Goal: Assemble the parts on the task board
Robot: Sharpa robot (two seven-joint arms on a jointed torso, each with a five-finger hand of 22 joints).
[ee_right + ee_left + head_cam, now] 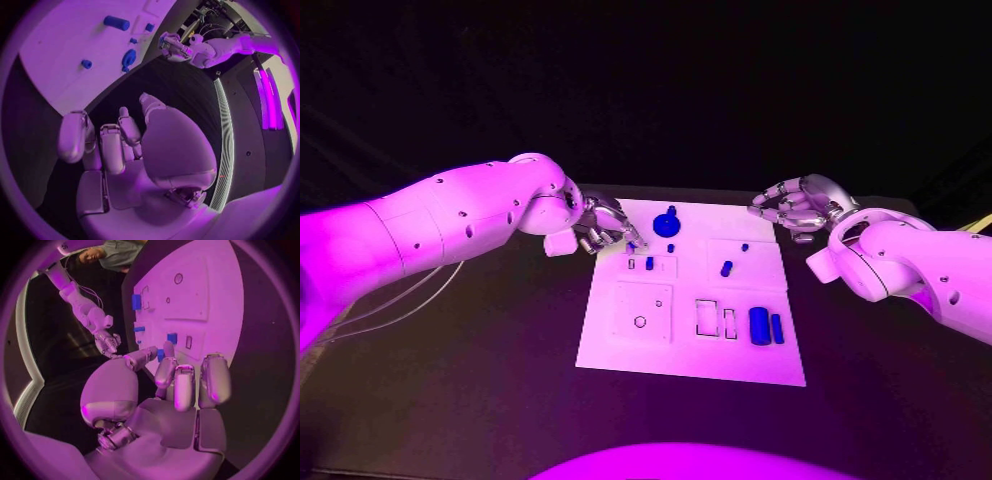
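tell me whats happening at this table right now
A two-armed robot is assembling small blue parts on a white task board. Its left hand is at the board's far left corner, fingers down by a small blue part. The right hand hovers off the far right corner, fingers curled, holding nothing.

Smooth white arm shells (430, 225) with small dark screws; silver segmented hands (798, 205)
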